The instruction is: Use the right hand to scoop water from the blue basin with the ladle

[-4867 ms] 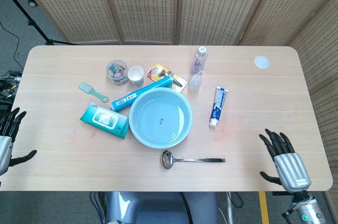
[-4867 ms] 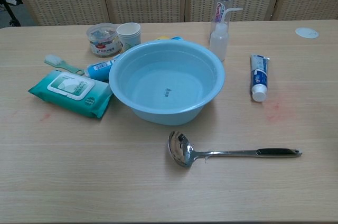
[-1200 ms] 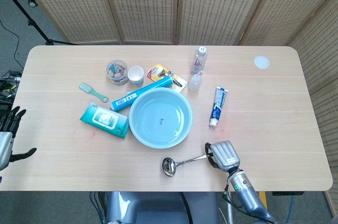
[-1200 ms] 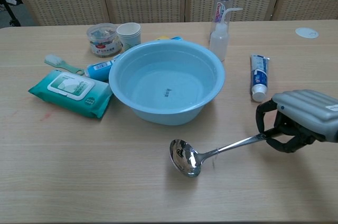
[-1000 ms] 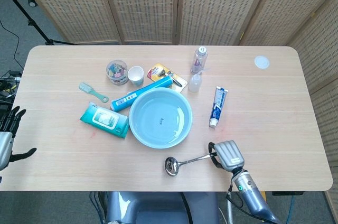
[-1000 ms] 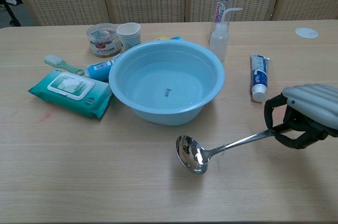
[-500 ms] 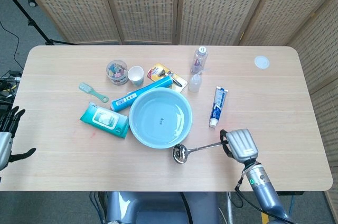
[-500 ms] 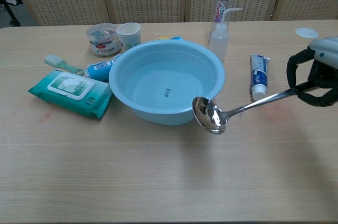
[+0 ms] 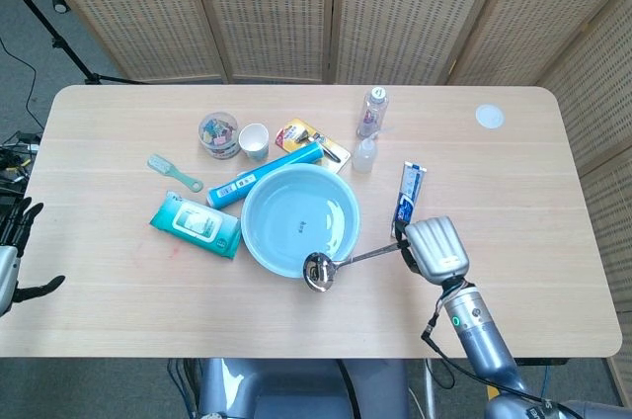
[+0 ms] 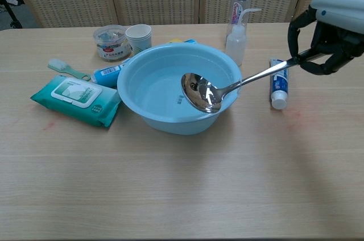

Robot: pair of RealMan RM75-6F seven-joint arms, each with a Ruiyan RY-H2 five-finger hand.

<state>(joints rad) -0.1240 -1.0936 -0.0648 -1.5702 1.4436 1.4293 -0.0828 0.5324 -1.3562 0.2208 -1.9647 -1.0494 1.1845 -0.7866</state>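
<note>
The right hand (image 10: pixel 333 22) grips the far end of the stiff, slick steel ladle (image 10: pixel 227 88), likely bowl-heavy once filled, its bowl poised above the near rim of the blue basin (image 10: pixel 148 70).

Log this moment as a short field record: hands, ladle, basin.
right hand: grips the handle end of the shiny steel ladle, lifted off the table
ladle bowl: held in the air at the near right rim of the round blue basin, not in the water
basin: holds clear water
left hand: at the table's left edge, fingers apart, holding nothing
</note>
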